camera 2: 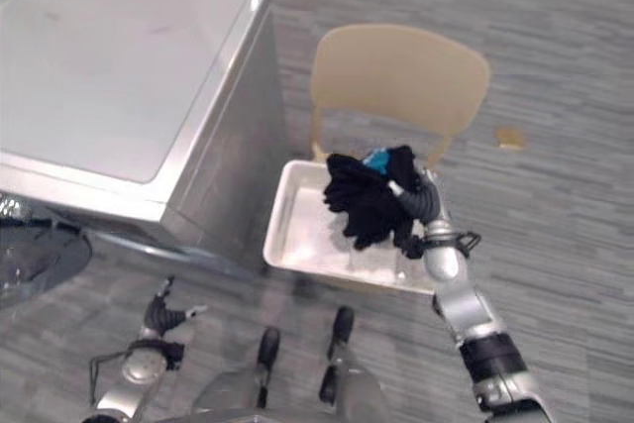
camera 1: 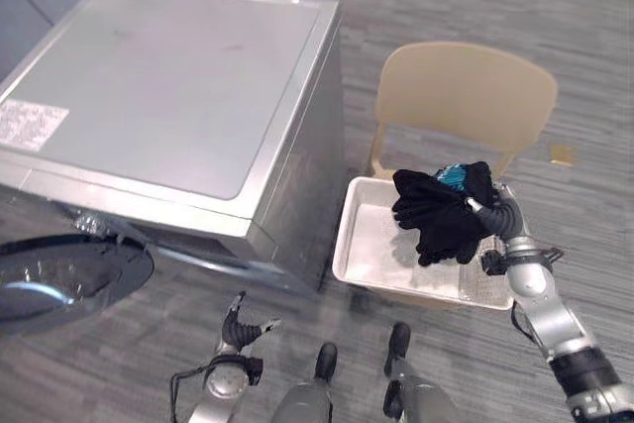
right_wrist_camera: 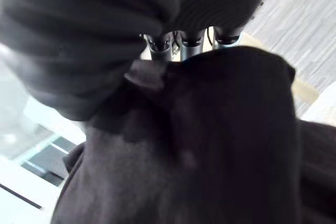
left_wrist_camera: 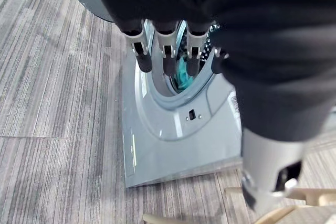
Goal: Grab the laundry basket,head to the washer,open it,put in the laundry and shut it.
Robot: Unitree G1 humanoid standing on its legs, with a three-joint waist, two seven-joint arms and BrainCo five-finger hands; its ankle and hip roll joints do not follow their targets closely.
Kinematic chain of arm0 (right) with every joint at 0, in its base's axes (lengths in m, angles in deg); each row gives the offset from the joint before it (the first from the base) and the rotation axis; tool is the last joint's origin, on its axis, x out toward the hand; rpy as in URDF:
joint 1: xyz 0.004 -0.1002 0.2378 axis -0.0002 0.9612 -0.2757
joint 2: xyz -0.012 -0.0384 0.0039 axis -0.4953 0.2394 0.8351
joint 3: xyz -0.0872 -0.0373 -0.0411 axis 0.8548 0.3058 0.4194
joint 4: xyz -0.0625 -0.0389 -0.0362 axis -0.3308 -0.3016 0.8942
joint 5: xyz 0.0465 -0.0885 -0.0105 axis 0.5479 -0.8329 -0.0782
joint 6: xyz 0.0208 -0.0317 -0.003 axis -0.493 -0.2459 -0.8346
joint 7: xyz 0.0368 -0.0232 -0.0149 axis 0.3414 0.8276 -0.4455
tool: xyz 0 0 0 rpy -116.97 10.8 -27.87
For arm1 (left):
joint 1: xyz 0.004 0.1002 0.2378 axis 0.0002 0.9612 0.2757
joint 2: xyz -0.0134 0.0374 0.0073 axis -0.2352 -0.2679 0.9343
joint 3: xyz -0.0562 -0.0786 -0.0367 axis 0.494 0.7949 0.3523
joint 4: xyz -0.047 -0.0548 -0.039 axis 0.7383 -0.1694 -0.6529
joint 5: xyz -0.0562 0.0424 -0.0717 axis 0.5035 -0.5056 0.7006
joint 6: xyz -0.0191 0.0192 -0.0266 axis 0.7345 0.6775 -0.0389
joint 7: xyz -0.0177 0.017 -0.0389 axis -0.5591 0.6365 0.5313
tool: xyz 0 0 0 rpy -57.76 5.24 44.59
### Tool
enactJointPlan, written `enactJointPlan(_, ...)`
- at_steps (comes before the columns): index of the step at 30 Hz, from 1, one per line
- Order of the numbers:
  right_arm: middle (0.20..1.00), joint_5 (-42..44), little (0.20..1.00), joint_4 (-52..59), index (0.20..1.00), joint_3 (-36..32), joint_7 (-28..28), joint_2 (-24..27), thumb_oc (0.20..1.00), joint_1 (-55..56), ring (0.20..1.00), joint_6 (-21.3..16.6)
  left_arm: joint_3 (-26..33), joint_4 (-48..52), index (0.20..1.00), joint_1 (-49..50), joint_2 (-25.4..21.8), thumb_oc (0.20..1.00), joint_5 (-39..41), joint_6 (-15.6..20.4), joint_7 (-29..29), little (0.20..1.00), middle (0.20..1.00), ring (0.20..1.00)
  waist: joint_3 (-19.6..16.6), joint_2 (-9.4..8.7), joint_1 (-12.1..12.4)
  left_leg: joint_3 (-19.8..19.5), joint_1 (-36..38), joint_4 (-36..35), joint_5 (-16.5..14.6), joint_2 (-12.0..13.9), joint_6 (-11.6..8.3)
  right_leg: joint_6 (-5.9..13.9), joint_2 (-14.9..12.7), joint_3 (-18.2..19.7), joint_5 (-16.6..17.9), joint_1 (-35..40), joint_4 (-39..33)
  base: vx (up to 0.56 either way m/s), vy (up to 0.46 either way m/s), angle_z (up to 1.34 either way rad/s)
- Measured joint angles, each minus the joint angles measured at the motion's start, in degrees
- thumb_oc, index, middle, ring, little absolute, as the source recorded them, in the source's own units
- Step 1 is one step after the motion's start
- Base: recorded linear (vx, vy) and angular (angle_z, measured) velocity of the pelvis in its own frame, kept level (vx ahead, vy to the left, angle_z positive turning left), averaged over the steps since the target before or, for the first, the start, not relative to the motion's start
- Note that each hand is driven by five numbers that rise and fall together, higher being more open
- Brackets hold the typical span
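While the washer (camera 1: 168, 106) door (camera 1: 59, 279) hangs open at lower left, the right hand (camera 1: 487, 213) grips black laundry (camera 1: 436, 210) above the white basket (camera 1: 371, 245) at centre right, seemingly for loading; left hand (camera 1: 238, 329) idles, fingers relaxed.

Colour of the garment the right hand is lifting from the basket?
Black garment, with a teal patch on top; clearest in the left eye view.

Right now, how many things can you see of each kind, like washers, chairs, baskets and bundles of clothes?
Washer: 1
Chair: 1
White basket: 1
Black clothes bundle, gripped by the right hand: 1
Robot hands, counting the left hand: 2
Total: 6
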Motion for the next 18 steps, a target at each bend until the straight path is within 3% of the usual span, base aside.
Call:
enactJointPlan(5, 0.200, 8.2, 0.200, 6.2, 0.200, 0.1, 5.6, -2.5, 0.200, 4.7, 0.200, -1.5, 1.5, 0.3, 1.000, 2.4, 0.2, 1.000, 0.1, -0.3, 0.0, 1.000, 1.000, 1.000, -2.7, -1.48, -0.7, 3.9, 2.1, 0.2, -0.3, -0.1, 0.66, 0.89, 0.1, 3.5, 0.6, 0.8, 0.3, -0.15, 0.014, -0.39)
enactJointPlan(7, 0.200, 10.4, 0.200, 6.1, 0.200, 0.5, 7.1, -2.6, 0.200, 5.8, 0.200, -2.1, 1.5, 0.5, 1.000, 0.9, 0.2, 1.000, 0.1, -0.3, 0.0, 1.000, 1.000, 1.000, -2.6, -1.51, -1.2, 3.4, 1.3, 2.7, -0.1, 0.0, 1.32, 3.02, -0.5, 4.1, -1.0, 0.4, 3.3, -0.37, -0.078, 0.22)
enactJointPlan(8, 0.200, 10.5, 0.200, 5.9, 0.200, 0.9, 7.9, -2.3, 0.200, 6.0, 0.200, -2.2, 1.6, 0.4, 1.000, -0.3, 0.6, 1.000, 0.1, -0.3, 0.0, 1.000, 1.000, 1.000, -2.3, 0.42, -1.5, 2.7, 0.9, 3.1, -0.3, 2.0, 1.84, 4.39, 0.6, 4.6, -5.5, -1.9, 12.1, -0.23, -0.075, 0.57)
enactJointPlan(9, 0.200, 10.5, 0.200, 5.9, 0.200, 0.9, 8.2, -2.2, 0.200, 6.5, 0.200, -2.2, 1.4, 0.6, 1.000, -1.1, 0.7, 1.000, 0.1, -0.2, 0.1, 1.000, 1.000, 1.000, -2.6, 1.63, -1.4, 2.0, 0.0, 3.7, 0.4, 3.3, 1.44, 4.20, 1.4, 5.5, -9.2, -2.8, 18.8, -0.32, -0.136, 0.74)
enactJointPlan(10, 0.200, 10.5, 0.200, 6.3, 0.200, 0.8, 8.3, -2.2, 0.200, 6.9, 0.200, -2.2, 1.6, 1.5, 1.000, -1.6, 0.4, 1.000, 0.1, 0.0, 0.2, 1.000, 1.000, 1.000, -2.5, 1.77, -1.0, 0.7, -1.2, 5.3, 0.7, 3.8, 1.65, 5.19, 1.9, 8.6, -13.1, -3.9, 26.6, -0.20, -0.142, 0.72)
enactJointPlan(12, 0.200, 10.5, 0.200, 6.4, 0.200, 0.7, 8.5, -2.3, 0.200, 6.7, 0.200, -2.6, 1.5, 1.7, 1.000, -1.8, -0.5, 1.000, 0.1, -0.1, 0.4, 1.000, 1.000, 1.000, -2.5, 1.89, -0.4, -0.6, -2.9, 6.1, 1.2, 4.2, 1.11, 5.77, 1.6, 9.9, -16.8, -2.2, 30.8, -0.24, -0.205, 0.66)
enactJointPlan(13, 0.200, 10.5, 0.200, 7.2, 0.200, 0.3, 8.4, -2.6, 0.200, 6.7, 0.200, -2.7, 1.7, 2.0, 1.000, -1.7, -0.6, 1.000, 0.2, -0.2, 0.6, 1.000, 1.000, 1.000, -2.7, 1.27, 1.3, -2.1, -5.8, 8.4, 1.4, 3.9, 0.79, 5.87, 2.4, 13.0, -20.9, 1.1, 28.9, -0.25, -0.220, 0.63)
enactJointPlan(14, 0.200, 10.5, 0.200, 7.7, 0.200, 0.3, 8.3, -2.8, 0.200, 6.6, 0.200, -2.9, 1.7, 2.7, 1.000, -1.6, -0.7, 1.000, 0.2, -0.2, 0.8, 1.000, 1.000, 1.000, -2.8, 0.96, 2.0, -2.5, -7.1, 9.3, 1.7, 3.4, 0.27, 4.95, 2.3, 13.3, -22.0, 3.1, 24.6, -0.35, -0.268, 0.56)
enactJointPlan(15, 0.200, 10.5, 0.200, 7.5, 0.200, 0.8, 8.3, -3.0, 0.200, 6.0, 0.200, -3.0, 1.6, 3.5, 1.000, -0.6, -0.8, 1.000, 0.2, -0.1, 1.2, 1.000, 1.000, 1.000, -2.7, 0.48, 3.0, -3.2, -8.3, 9.3, 2.2, 2.8, -0.43, 2.02, 2.0, 13.1, -23.4, 6.6, 17.4, -0.41, -0.268, 0.47)
enactJointPlan(16, 0.200, 10.5, 0.200, 6.4, 0.200, 1.0, 8.2, -2.9, 0.200, 4.6, 0.200, -3.0, 1.5, 2.9, 1.000, -0.5, 0.4, 1.000, 0.3, -0.4, 1.4, 1.000, 1.000, 1.000, -2.0, 2.88, 3.4, -4.5, -9.4, 9.3, 3.8, 4.2, -1.79, 1.33, 3.7, 12.1, -21.0, 7.8, 14.0, -0.40, -0.245, 0.46)
enactJointPlan(18, 0.200, 10.5, 0.200, 6.0, 0.200, 1.1, 7.7, -2.7, 0.200, 4.4, 0.200, -3.0, 1.4, 5.4, 1.000, 0.6, 0.8, 1.000, 0.3, -0.1, 1.7, 1.000, 1.000, 1.000, -2.0, 4.53, 4.0, -5.0, -13.4, 9.6, 8.0, 5.0, -4.74, -0.80, 6.6, 10.2, -19.1, 6.8, 11.4, -0.33, -0.121, 1.04)
